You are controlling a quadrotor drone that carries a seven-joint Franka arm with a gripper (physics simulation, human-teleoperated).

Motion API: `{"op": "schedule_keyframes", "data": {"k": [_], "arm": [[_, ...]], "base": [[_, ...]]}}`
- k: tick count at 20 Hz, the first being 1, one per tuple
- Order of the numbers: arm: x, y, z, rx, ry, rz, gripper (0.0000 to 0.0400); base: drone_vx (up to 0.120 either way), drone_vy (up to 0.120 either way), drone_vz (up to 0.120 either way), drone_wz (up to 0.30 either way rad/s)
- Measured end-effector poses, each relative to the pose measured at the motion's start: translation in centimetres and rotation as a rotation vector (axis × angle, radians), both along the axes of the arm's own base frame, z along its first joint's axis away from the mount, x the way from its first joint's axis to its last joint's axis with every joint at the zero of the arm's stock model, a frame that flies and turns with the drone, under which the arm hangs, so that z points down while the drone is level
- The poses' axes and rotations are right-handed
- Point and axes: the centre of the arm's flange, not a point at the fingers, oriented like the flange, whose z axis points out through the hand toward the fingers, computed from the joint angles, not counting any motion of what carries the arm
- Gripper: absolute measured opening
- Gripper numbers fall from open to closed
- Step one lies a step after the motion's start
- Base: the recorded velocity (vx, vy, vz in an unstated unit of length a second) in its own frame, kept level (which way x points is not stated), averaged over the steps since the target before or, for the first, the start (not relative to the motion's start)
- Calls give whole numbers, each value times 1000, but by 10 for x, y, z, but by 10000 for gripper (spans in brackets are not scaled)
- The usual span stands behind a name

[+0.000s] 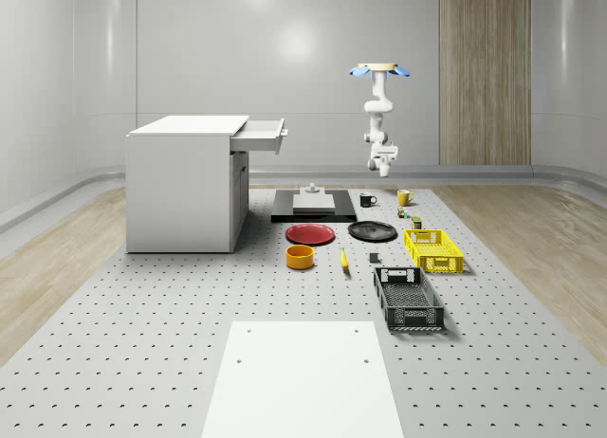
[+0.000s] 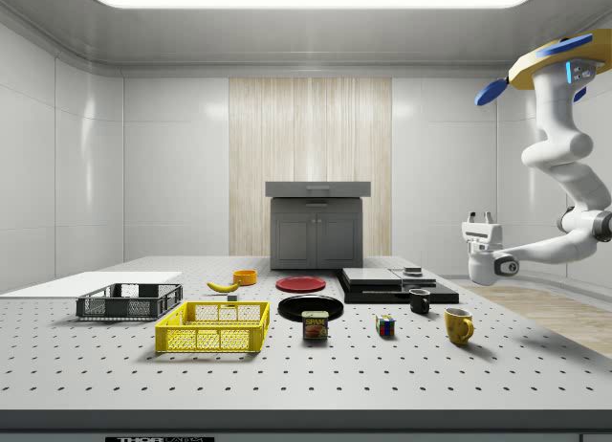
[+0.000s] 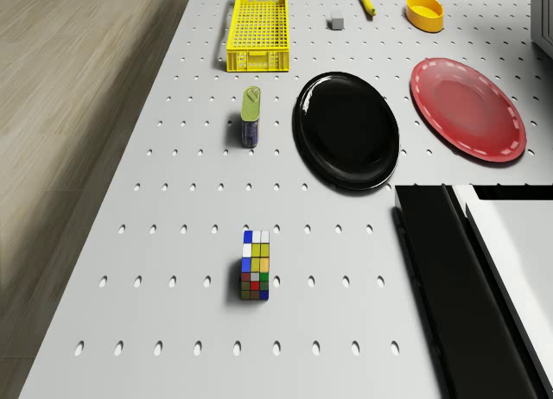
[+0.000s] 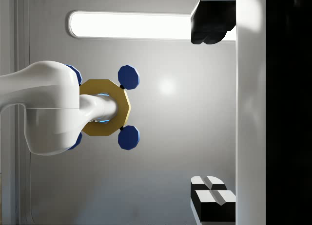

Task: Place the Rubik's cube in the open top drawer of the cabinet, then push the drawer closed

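- A yellow basket (image 1: pixel 433 249) stands beside a black basket (image 1: pixel 409 299) on the surface (image 1: pixel 142 343).
- A red plate (image 1: pixel 310 234) lies by a black plate (image 1: pixel 372 231).
- An orange bowl (image 1: pixel 300 257) and a banana (image 1: pixel 344 260) sit nearby.

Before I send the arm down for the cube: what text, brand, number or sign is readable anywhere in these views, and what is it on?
"SPAM": on the front label of the can standing on the table in the side view.
A strip of marks on the table's front edge in the side view: too small and cut off to read.
Rubik's cube: coloured squares, no writing.
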Motion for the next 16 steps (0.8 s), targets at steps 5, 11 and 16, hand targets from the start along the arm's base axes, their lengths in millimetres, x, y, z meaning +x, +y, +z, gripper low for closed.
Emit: {"op": "schedule_keyframes", "data": {"k": [5, 11, 16], "arm": [[0, 1, 0, -8, -4, 0, 400], [-1, 3, 0, -34, -8, -1, 400], [-1, 9, 0, -87, -12, -2, 400]], "base": [[120, 120, 0, 0], [120, 113, 0, 0], [120, 0, 0, 0]]}}
